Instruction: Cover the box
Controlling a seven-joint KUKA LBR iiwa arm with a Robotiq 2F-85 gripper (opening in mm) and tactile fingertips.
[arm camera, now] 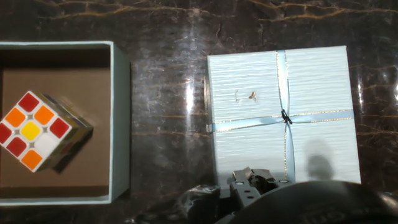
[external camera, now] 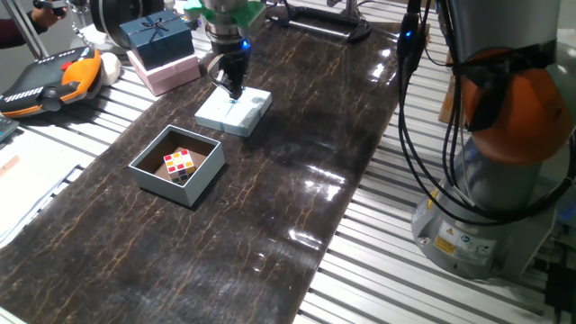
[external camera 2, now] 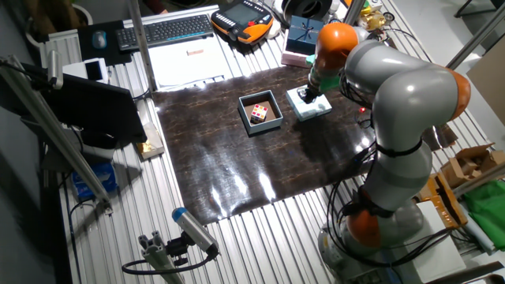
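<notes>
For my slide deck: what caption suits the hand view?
Gripper above the ribboned lid, beside the open box holding a puzzle cube.

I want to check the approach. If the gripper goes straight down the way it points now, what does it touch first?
Most likely the pale lid: the gripper hangs directly over it, perhaps already touching. The box sits off to the side.
</notes>
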